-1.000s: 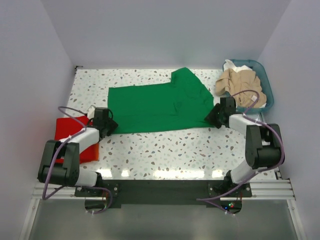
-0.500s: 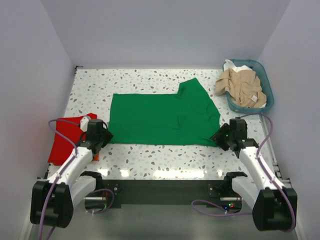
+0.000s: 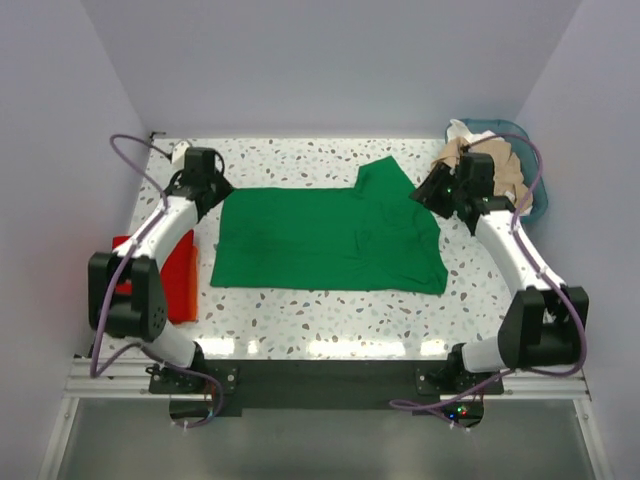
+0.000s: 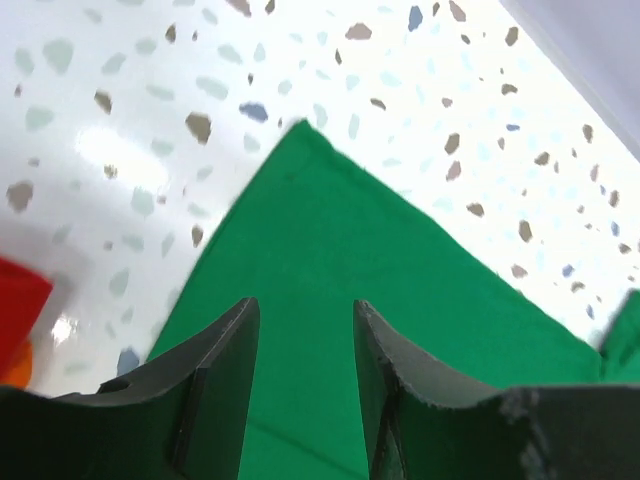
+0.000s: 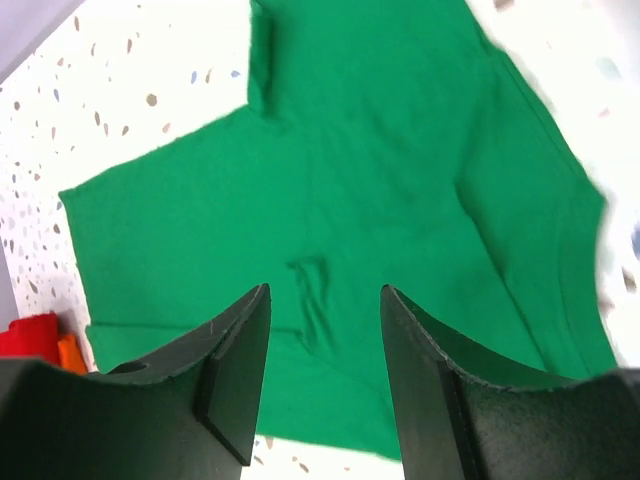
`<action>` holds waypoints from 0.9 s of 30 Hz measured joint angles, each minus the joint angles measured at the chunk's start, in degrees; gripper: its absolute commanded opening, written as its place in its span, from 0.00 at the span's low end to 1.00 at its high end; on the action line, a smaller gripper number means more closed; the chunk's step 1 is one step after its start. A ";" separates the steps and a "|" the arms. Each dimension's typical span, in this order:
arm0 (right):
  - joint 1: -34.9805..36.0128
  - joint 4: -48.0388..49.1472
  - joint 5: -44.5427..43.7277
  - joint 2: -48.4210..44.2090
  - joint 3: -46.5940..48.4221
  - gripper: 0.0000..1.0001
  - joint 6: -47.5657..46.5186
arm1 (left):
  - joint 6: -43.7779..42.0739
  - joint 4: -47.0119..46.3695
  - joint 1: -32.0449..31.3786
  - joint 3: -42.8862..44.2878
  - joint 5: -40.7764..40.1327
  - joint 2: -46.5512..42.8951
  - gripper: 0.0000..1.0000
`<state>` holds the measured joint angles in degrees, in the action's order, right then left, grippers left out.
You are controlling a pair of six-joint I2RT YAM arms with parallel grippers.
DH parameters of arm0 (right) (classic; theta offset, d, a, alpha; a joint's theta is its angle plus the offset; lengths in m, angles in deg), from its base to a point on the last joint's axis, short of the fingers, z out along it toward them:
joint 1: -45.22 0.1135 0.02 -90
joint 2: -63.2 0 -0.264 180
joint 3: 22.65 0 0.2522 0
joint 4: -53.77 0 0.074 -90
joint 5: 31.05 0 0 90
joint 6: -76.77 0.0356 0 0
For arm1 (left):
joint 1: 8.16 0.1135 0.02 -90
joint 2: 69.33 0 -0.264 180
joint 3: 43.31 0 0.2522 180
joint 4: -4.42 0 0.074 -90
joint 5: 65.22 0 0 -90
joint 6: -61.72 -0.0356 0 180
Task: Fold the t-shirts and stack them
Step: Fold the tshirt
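The green t-shirt (image 3: 325, 238) lies spread flat across the middle of the table, one sleeve pointing to the far side. It fills about half the left wrist view (image 4: 380, 300) and most of the right wrist view (image 5: 380, 200). My left gripper (image 3: 215, 190) is open above the shirt's far left corner, empty. My right gripper (image 3: 425, 192) is open above the shirt's far right side by the sleeve, empty. A red t-shirt (image 3: 172, 275) lies at the left edge; its corner shows in the left wrist view (image 4: 15, 295). Beige and white shirts (image 3: 490, 165) lie heaped in the basket.
The teal plastic basket (image 3: 538, 195) stands at the far right corner, partly behind my right arm. White walls close in the table on three sides. The arm bases and a black rail (image 3: 320, 375) run along the near edge.
Both arms swung from the shirt's near corners to its far side. The green shirt's near edge now lies flat and released; both grippers are open above the far side.
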<state>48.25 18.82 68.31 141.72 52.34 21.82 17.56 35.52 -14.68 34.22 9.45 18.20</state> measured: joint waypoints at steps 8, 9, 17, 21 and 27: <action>1.20 3.02 0.96 18.73 17.09 0.50 -3.93 | -6.34 4.17 0.13 20.72 -2.58 23.39 0.45; 1.20 3.13 1.03 20.17 18.45 0.50 -4.09 | -6.88 5.09 0.13 23.06 -2.82 25.68 0.45; 1.20 3.41 1.99 30.27 27.50 0.49 -5.70 | -9.20 7.74 0.13 33.44 -3.76 36.59 0.44; 1.20 3.61 2.21 32.46 29.20 0.49 -6.40 | -9.29 8.09 0.20 33.55 -4.42 38.53 0.44; 1.20 3.76 2.21 33.79 29.53 0.49 -7.48 | -9.46 8.37 0.79 35.08 -4.92 41.62 0.44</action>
<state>49.45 22.58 70.52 175.52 81.87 14.34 8.10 43.89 -13.90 69.30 4.53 59.81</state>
